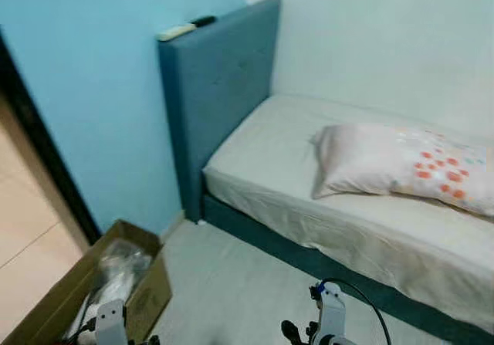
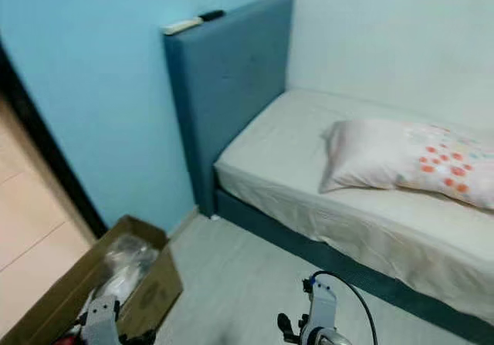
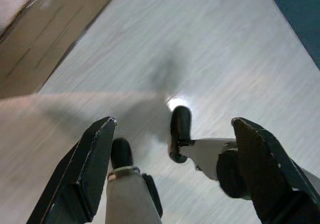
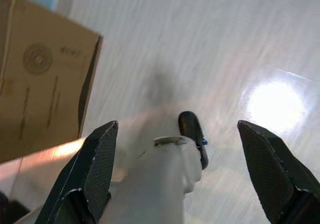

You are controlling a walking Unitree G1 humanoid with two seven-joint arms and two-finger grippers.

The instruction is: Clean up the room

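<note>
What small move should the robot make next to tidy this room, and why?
Probably step toward the bed and raise the right pincer to the pillow, which lies askew, away from the headboard. Both pincers hang open over bare floor holding nothing, the left pincer beside the cardboard box, so nothing is within reach yet.

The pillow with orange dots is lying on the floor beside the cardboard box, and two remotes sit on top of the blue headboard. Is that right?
Not quite. The pillow lies on the bed, not on the floor, as the left eye view shows. The cardboard box is on the floor by the blue wall, and the two remotes do sit on the headboard.
</note>
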